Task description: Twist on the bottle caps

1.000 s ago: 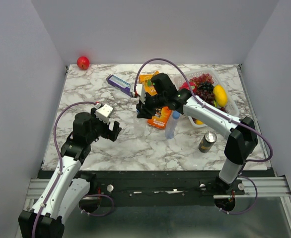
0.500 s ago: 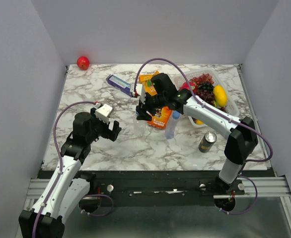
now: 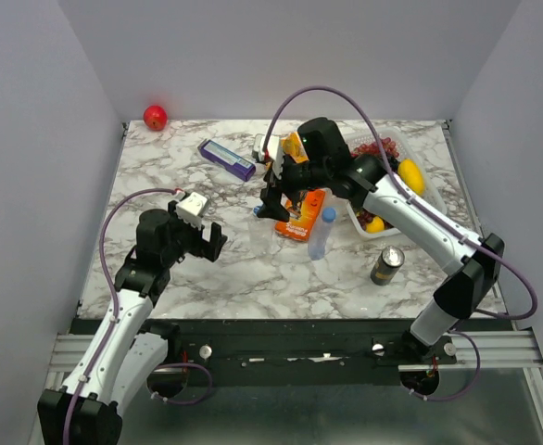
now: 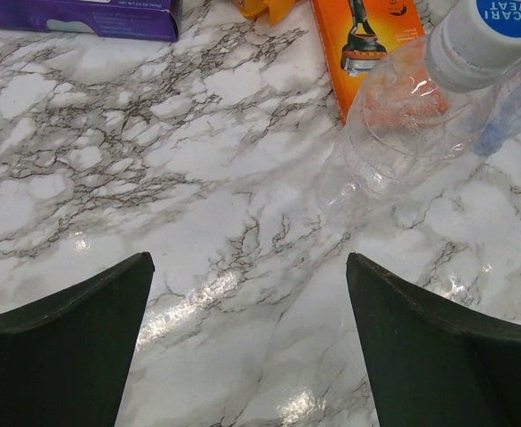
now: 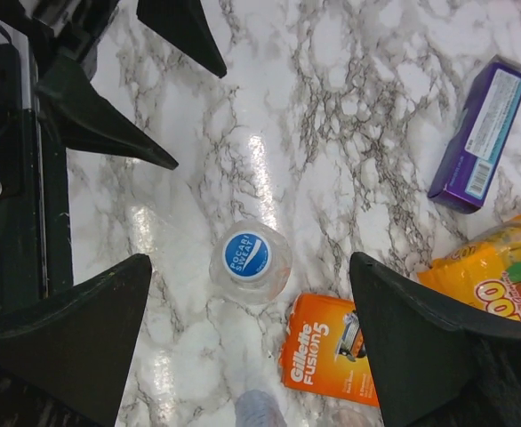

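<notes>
A clear bottle stands upright on the marble with a blue cap on its neck. My right gripper hangs open straight above it, fingers wide and clear of the cap. In the top view that gripper is over the faint bottle. A second clear bottle with a blue cap stands just to the right. My left gripper is open and holds nothing, well above the marble, with the first bottle ahead on its right. In the top view the left gripper is left of both bottles.
An orange razor pack lies behind the bottles, a purple box further back left. A dark can stands at the front right. A clear tray of fruit sits at the back right, a red ball in the far left corner.
My right gripper has opened, let go of the cap on the first bottle and risen above it. The left arm has not moved.
</notes>
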